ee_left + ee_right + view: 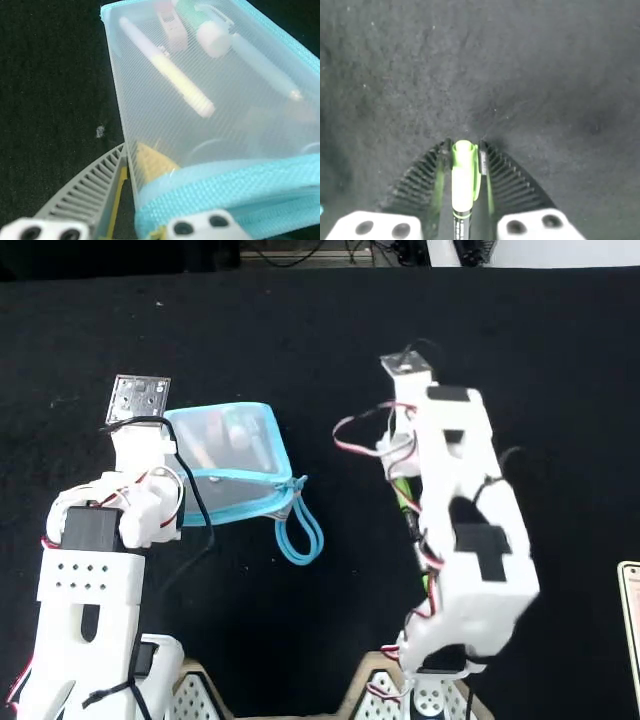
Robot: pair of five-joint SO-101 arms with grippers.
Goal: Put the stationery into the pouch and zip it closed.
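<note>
A translucent pouch (235, 465) with light-blue trim lies on the black table, its zipper strap (300, 532) looping toward the front. Through the pouch wall (215, 75) I see a white pen (165, 67), a white-capped tube (212, 37) and other stationery. My left gripper (127, 155) is shut on the pouch's edge at its left side (172, 472). To the right of the pouch, over bare cloth, my right gripper (463, 146) is shut on a green marker (462, 177), which pokes out beside the right arm (405, 498).
Black cloth (320, 330) covers the whole table. The edge of a light card (630, 610) shows at the far right. Open cloth lies between the pouch and the right arm.
</note>
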